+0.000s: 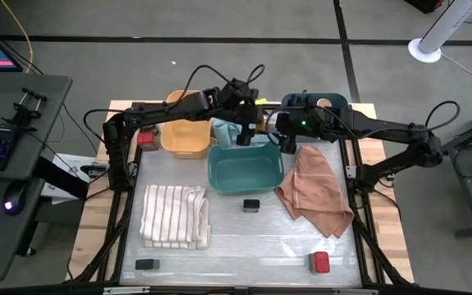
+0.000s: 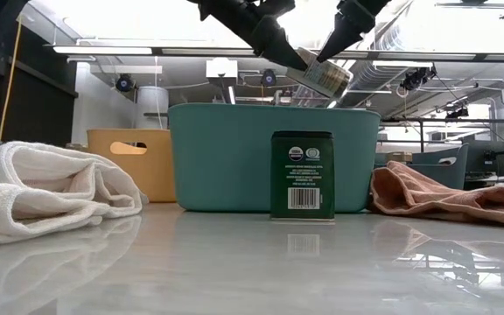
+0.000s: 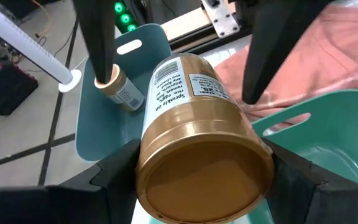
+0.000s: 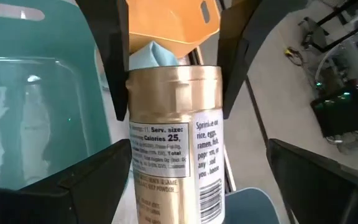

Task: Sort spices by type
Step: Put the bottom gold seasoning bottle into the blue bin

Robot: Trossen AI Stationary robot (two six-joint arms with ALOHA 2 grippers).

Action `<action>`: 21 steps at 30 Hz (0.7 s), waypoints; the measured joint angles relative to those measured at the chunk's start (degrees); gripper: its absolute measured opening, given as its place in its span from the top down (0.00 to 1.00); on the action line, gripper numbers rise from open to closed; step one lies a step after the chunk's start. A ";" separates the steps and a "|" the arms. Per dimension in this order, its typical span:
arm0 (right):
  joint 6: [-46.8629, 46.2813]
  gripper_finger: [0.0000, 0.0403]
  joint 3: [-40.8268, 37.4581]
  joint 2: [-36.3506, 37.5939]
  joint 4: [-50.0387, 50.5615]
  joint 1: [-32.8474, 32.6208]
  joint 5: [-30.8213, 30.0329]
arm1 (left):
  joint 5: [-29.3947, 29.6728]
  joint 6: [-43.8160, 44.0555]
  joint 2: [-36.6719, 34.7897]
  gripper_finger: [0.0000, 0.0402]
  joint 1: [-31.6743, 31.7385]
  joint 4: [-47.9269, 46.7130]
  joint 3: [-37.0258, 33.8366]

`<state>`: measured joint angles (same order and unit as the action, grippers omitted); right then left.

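Nearest the front edge of the table lie a flat black rectangular tin (image 1: 146, 264) and a red-topped square jar (image 1: 320, 262), well apart, and farther in a dark green tin (image 2: 302, 175) stands upright just before the teal plastic bin (image 1: 245, 174), between a striped white folded cloth (image 1: 174, 215) and a crumpled salmon cloth (image 1: 316, 190). Above the bin's far rim the left gripper (image 1: 243, 135) pinches a round gold-lidded spice jar (image 3: 197, 149), held tilted, while the right gripper (image 1: 287, 141) hangs just beside it with fingers spread wide on either side of the jar. Beyond sit a tan plastic bin (image 1: 188, 136), and a darker teal bin (image 3: 104, 124) holding another tan-lidded round jar (image 3: 118, 88).

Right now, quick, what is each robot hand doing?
Left gripper: shut on the gold-lidded jar, above the teal bin.
Right gripper: jaws open on either side of the same jar, not gripping it.
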<state>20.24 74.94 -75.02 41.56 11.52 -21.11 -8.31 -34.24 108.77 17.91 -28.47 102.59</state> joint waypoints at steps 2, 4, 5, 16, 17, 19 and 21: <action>0.20 0.08 0.00 0.00 0.22 0.70 1.70 | 0.04 -1.04 -0.14 0.39 -0.11 0.00 0.00; 1.33 0.08 0.00 0.00 0.64 1.28 3.02 | 0.08 -1.84 -0.33 0.39 -0.22 0.02 0.00; 1.76 0.08 0.00 0.00 0.64 1.39 3.33 | 0.25 -2.35 -0.39 0.39 -0.28 0.10 -0.02; 3.80 0.08 0.00 -3.08 0.75 1.74 6.72 | 3.07 -5.18 -0.34 0.39 -0.97 0.82 -0.01; 4.45 0.08 0.00 -3.76 0.62 1.75 6.18 | 3.02 -5.48 -0.33 0.39 -1.16 1.37 0.00; 4.91 0.08 0.00 -5.26 0.27 1.74 4.74 | 2.98 -6.04 -0.33 0.39 -1.51 1.73 0.00; 4.84 0.08 -0.02 -6.03 -0.52 1.74 3.92 | 3.07 -6.12 -0.37 0.39 -1.66 1.37 0.00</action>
<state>25.08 74.91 -81.05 41.04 13.26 -17.20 -5.23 -40.36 108.40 16.25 -27.10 102.59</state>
